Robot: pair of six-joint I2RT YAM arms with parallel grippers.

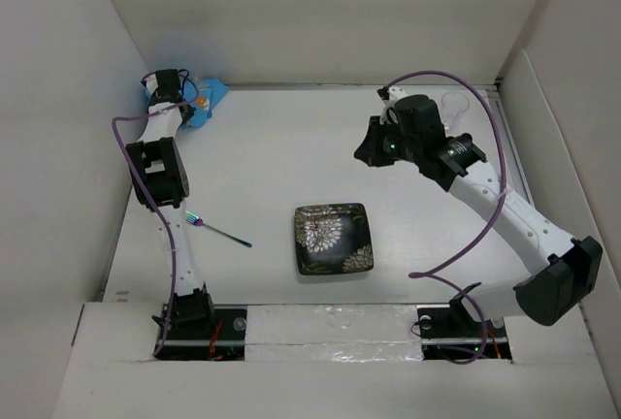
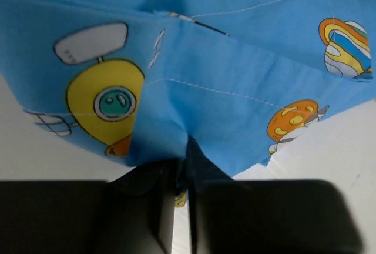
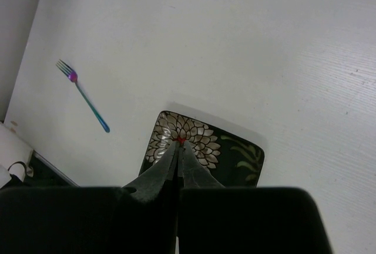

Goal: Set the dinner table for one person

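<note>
The white dinner table (image 1: 281, 147) holds a black square plate (image 1: 334, 238) with a white flower print near the front middle. An iridescent fork (image 1: 218, 229) lies left of it. A blue cartoon-print cloth (image 1: 207, 101) is bunched in the far left corner. My left gripper (image 1: 186, 91) is there, shut on a fold of the cloth (image 2: 223, 60), as the left wrist view shows at the gripper (image 2: 182, 171). My right gripper (image 1: 372, 150) hangs above the table, shut and empty (image 3: 180, 142); the plate (image 3: 238, 154) and fork (image 3: 85, 96) lie below it.
White upright panels (image 1: 320, 12) ring the table on the left, back and right. A clear glass-like object (image 1: 454, 103) stands at the far right behind the right arm. Purple cables loop off both arms.
</note>
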